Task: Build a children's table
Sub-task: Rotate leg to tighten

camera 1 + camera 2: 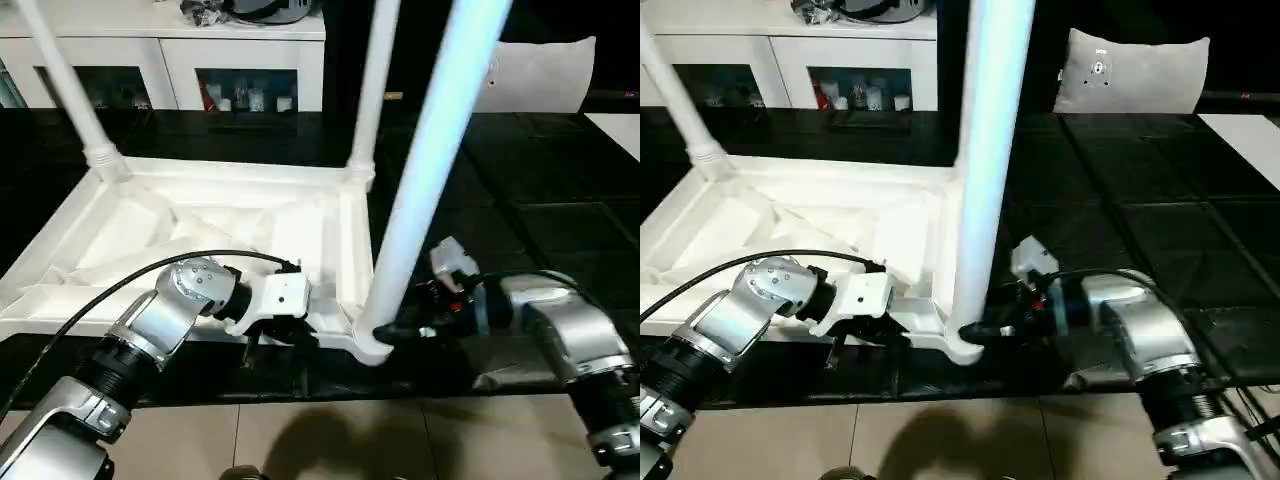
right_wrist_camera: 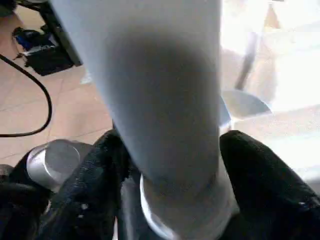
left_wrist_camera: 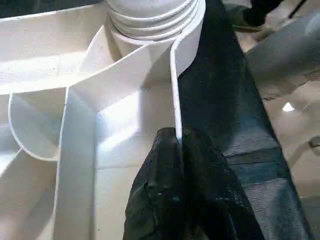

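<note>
Inverted tabletop (image 1: 200, 235) lying ribbed side up on a dark mat (image 1: 520, 200), with three legs (image 1: 375, 85) standing in corner sockets. Head views: left gripper (image 1: 262, 335) at the near rim; right gripper (image 1: 392, 333) at the base of the near-right leg (image 1: 430, 160). Left wrist view alone shows the fingers (image 3: 175, 200) pinched shut on the thin rim wall just below that leg's socket. Right wrist view shows the black fingers (image 2: 260, 185) flanking the leg on both sides; contact cannot be judged. White cabinet (image 1: 170, 55) behind
</note>
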Robot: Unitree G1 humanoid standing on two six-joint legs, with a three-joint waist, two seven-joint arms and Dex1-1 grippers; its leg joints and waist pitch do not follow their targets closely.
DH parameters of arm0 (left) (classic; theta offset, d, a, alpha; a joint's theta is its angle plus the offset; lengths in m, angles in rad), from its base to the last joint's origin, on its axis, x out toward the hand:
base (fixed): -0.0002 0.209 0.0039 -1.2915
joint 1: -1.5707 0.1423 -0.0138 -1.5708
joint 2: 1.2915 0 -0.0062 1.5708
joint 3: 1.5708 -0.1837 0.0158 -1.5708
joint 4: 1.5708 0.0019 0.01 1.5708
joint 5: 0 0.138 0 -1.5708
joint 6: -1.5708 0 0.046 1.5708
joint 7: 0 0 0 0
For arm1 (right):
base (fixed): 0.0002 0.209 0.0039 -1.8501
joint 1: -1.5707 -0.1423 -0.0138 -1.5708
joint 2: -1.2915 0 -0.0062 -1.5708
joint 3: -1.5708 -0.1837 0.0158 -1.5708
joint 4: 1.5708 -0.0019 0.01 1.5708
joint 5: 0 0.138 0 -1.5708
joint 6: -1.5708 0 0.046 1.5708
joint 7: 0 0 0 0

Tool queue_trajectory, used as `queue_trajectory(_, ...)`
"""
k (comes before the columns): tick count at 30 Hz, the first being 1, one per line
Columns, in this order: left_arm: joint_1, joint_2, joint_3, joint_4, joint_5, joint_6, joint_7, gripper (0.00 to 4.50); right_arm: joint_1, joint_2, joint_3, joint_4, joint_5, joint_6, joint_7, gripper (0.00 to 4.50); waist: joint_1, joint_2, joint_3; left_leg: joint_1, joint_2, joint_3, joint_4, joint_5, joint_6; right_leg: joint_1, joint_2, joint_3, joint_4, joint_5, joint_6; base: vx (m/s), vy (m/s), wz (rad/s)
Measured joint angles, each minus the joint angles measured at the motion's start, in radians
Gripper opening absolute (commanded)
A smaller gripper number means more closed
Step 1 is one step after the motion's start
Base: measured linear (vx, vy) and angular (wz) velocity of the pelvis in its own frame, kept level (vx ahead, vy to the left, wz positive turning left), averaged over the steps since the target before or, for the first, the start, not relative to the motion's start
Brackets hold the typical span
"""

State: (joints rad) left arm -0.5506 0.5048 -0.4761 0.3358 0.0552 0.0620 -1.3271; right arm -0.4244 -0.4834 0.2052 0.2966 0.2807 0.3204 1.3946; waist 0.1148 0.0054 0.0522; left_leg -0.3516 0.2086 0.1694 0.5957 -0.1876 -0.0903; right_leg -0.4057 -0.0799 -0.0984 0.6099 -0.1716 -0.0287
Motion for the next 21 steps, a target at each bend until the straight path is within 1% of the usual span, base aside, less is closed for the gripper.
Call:
queue_trajectory(1,0.0,0.0,-0.001,0.0,0.0,-0.001,-0.001,0.0,0.0,0.001,0.001,0.0,0.001,0.002,0.001,2.7,0.0,0.0,0.0,0.0,0.0,0.0,0.0,0.0,0.0,0.0,0.0,0.0,0.0,0.0,0.0,0.0,0.0,0.0)
queue_trajectory(2,0.0,0.0,-0.001,0.001,0.0,-0.003,-0.002,0.0,0.0,0.001,0.001,0.0,0.003,0.007,0.004,2.48,0.0,0.0,0.0,0.001,0.0,0.0,0.0,0.0,0.0,0.001,0.0,0.0,0.0,0.0,0.0,0.0,0.0,0.0)
queue_trajectory(6,0.0,0.0,0.001,0.003,-0.003,-0.003,-0.012,0.0,0.0,-0.001,0.0,-0.006,0.006,0.022,0.005,2.39,0.0,0.0,0.0,0.001,0.0,0.0,0.0,0.0,0.0,0.001,0.0,0.0,0.0,0.0,0.001,0.0,0.0,0.0)
queue_trajectory(7,0.0,-0.001,0.001,0.003,-0.005,-0.001,-0.012,0.0,0.001,-0.001,0.0,-0.007,0.006,0.023,0.005,2.27,0.0,0.0,0.0,0.001,0.0,0.0,0.0,0.0,0.0,0.001,0.0,0.0,0.0,0.0,0.001,0.0,0.0,0.0)
queue_trajectory(11,0.011,-0.023,0.029,0.003,-0.04,0.067,-0.009,0.0,0.027,0.006,-0.015,-0.042,0.019,0.047,-0.029,2.13,0.0,0.0,0.0,0.001,0.0,0.0,0.0,0.0,0.0,0.001,0.0,0.0,0.0,0.0,0.001,0.0,0.0,0.0)
queue_trajectory(14,0.015,-0.051,0.058,0.003,-0.035,0.155,0.059,0.0,0.04,0.048,-0.043,-0.057,0.004,0.069,-0.135,2.1,-0.006,0.0,0.0,0.002,0.0,0.0,0.0,0.0,0.0,0.003,0.0,0.001,0.001,0.0,0.0,0.0,0.0,0.0)
queue_trajectory(17,0.017,-0.084,0.093,0.003,-0.019,0.239,0.155,0.0,0.04,0.127,-0.085,-0.047,-0.031,0.076,-0.309,2.06,-0.029,0.0,0.0,0.002,-0.001,-0.001,0.0,0.001,-0.002,0.004,0.0,0.001,0.0,0.0,0.001,0.0,0.0,0.0)
queue_trajectory(19,0.019,-0.132,0.129,0.002,-0.006,0.317,0.254,0.0,0.021,0.212,-0.127,-0.017,-0.062,0.081,-0.479,2.05,-0.059,0.0,0.0,0.002,0.0,-0.001,0.0,0.001,-0.002,0.003,0.0,0.001,-0.001,0.0,0.001,0.0,0.0,0.0)
queue_trajectory(20,0.018,-0.156,0.142,0.0,0.001,0.345,0.295,0.0,0.009,0.242,-0.14,-0.005,-0.077,0.083,-0.547,2.05,-0.068,0.0,0.0,0.002,-0.001,-0.001,0.0,0.001,-0.002,0.003,0.0,0.001,-0.001,0.0,0.001,0.0,0.0,0.0)
queue_trajectory(21,0.016,-0.189,0.155,-0.001,0.009,0.38,0.351,0.0,-0.012,0.279,-0.153,0.015,-0.095,0.086,-0.641,2.05,-0.082,0.0,0.0,0.002,-0.001,-0.001,0.0,0.001,-0.002,0.003,0.0,0.001,-0.001,0.0,0.001,0.0,0.0,0.0)
